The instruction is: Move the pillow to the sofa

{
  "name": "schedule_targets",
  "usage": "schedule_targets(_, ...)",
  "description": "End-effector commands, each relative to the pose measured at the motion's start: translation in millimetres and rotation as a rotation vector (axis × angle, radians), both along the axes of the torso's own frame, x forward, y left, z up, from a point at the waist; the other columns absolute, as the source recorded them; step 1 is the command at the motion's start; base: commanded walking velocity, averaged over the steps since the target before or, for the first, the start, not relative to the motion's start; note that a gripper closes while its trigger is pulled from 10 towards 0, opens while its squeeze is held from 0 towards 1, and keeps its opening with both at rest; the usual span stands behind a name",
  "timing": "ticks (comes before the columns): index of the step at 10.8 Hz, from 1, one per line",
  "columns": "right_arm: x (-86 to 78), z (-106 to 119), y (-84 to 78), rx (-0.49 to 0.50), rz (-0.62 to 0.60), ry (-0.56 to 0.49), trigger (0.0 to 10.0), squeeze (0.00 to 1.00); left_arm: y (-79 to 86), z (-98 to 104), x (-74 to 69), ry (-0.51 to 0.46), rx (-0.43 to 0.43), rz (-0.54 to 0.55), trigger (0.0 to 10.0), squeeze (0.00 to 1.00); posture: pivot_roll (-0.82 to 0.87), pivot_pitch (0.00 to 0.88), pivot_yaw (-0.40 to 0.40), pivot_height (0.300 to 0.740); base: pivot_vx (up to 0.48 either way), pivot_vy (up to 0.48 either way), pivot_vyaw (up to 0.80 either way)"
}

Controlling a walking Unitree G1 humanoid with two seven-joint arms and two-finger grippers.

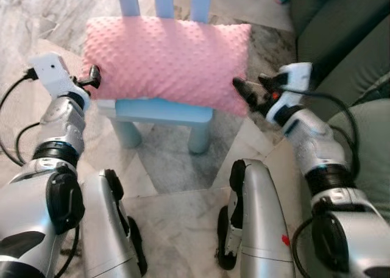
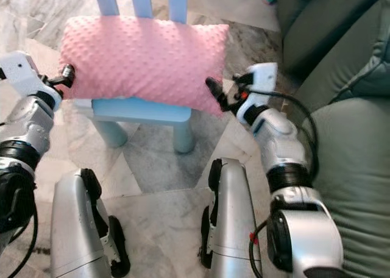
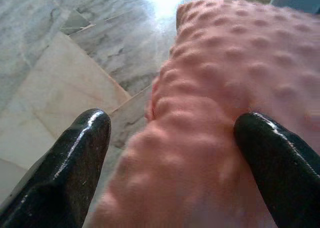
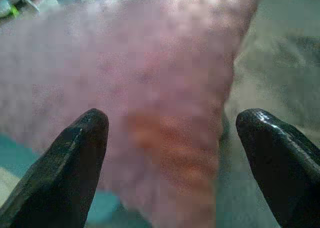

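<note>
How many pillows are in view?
1: the pink pillow lies on the blue chair, between the left gripper and right gripper. The sofa shows none.

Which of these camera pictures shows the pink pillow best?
The left eye view: the whole pillow lies across the blue chair, with the left gripper and right gripper at its ends. The right eye view shows much the same. The left wrist view shows one bumpy edge up close; the right wrist view is blurred.

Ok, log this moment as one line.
pink dotted pillow on light blue chair | left end effector, right end effector open at its ends
</note>
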State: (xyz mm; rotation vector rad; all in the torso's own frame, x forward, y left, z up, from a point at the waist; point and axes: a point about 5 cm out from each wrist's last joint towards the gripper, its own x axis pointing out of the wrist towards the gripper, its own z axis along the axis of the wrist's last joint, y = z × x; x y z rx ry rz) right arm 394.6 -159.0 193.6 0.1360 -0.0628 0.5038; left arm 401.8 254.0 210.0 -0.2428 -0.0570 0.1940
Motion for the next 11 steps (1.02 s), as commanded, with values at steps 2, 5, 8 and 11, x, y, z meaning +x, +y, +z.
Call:
schedule_targets(2,1.4,-21.1,16.3,0.039,0.034,0.103,10.0,0.00,-10.3,-19.5,-0.8,0.076,-0.026,-0.018,10.0,0.00,-0.11,0.468,-0.071,0.446,0.000,0.000,0.00)
schedule_targets(5,-0.3,-31.8,56.1,0.005,0.086,0.122,10.0,0.00,-27.8,-26.4,2.1,0.087,-0.109,-0.051,10.0,0.00,-0.09,0.474,-0.068,0.446,0.000,0.000,0.00)
schedule_targets(8,-4.2,-37.0,78.7,0.033,0.134,0.143,10.0,0.00,-44.9,-28.2,5.0,0.083,-0.160,-0.109,10.0,0.00,-0.09,0.479,-0.073,0.446,0.000,0.000,0.00)
schedule_targets(11,-6.3,-30.6,102.9,0.112,0.190,0.144,10.0,0.00,-62.7,-25.5,8.3,0.071,-0.169,-0.166,8.4,0.00,-0.09,0.481,-0.076,0.446,0.000,0.000,0.00)
